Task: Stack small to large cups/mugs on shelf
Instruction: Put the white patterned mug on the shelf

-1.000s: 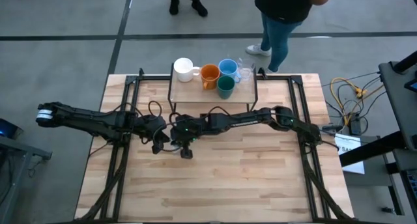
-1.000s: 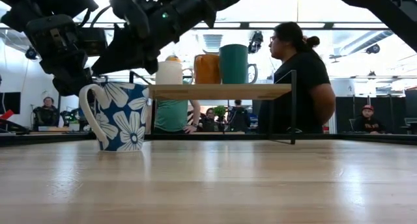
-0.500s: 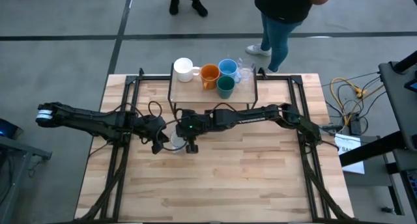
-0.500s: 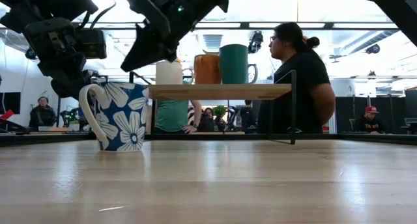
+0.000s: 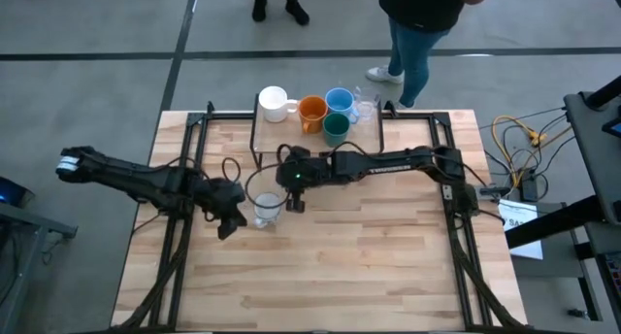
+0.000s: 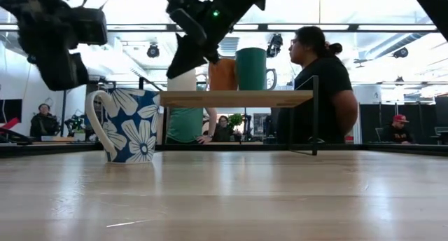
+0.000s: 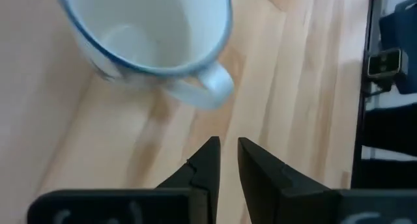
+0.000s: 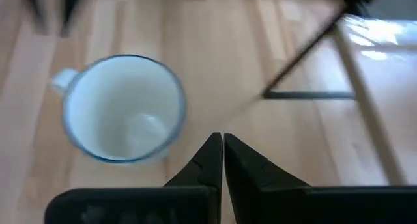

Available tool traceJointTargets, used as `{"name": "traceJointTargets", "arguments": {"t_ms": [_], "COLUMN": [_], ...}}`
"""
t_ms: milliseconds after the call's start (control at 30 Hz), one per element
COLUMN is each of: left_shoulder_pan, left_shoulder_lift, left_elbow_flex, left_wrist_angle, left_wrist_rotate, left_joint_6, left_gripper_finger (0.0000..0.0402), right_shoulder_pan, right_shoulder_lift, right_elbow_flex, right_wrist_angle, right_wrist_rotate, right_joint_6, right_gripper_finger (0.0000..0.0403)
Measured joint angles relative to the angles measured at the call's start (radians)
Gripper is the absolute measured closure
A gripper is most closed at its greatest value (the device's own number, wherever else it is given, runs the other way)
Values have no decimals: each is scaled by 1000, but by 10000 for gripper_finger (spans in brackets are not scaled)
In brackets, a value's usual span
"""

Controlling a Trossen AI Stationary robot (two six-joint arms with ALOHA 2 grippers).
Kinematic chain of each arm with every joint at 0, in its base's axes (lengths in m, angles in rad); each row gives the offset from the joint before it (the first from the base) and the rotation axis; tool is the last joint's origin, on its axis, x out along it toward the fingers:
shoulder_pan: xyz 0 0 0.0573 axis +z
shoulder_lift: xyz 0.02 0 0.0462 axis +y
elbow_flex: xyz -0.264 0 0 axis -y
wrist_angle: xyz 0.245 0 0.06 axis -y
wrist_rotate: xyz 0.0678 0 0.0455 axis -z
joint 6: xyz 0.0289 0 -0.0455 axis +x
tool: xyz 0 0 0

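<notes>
A white mug with a dark blue flower pattern [image 5: 266, 209] stands upright on its base on the table [image 6: 129, 125], its handle toward the table's left. My left gripper [image 5: 225, 227] hovers left of it, its fingers a narrow gap apart [image 7: 228, 144], pointing at the handle [image 7: 207, 92] without touching it. My right gripper [image 5: 295, 204] is shut [image 8: 220, 140] and hangs above the table to the mug's right and far side. A white mug [image 5: 274, 103], an orange mug [image 5: 311, 112], a light blue mug [image 5: 339, 101], a dark green cup [image 5: 336, 129] and a clear glass [image 5: 365, 108] stand on the shelf [image 5: 291, 137].
The shelf's black legs [image 6: 314, 115] stand on the table's far half, just behind my right gripper. A person [image 6: 318, 87] stands beyond the far edge. Bare tabletop [image 5: 369, 247] stretches over the near and right parts. Cables [image 5: 519, 140] lie off the table's right side.
My right gripper has risen from above the patterned mug and drawn back toward the far edge and the shelf, uncovering the mug. My left gripper has lifted and backed off toward the table's left and near edge. The mug has stayed in place.
</notes>
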Motion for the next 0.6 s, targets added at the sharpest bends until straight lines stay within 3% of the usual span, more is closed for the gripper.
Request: {"name": "traceJointTargets", "arguments": {"t_ms": [267,600], "left_shoulder_pan": [-158,-175], "left_shoulder_lift": [105,237], "left_elbow_flex": [22,57], "left_wrist_angle": [19,112], "left_wrist_rotate": [-152,-222], "left_joint_6": [-163,-196], "left_gripper_finger": [362,355], "right_shoulder_pan": [-32,-24], "right_shoulder_lift": [-130,-307], "right_elbow_flex": [-67,-91], "right_wrist_angle": [113,119], "right_wrist_rotate": [57,85], "right_joint_6": [35,-7], "right_gripper_finger": [394,389]}}
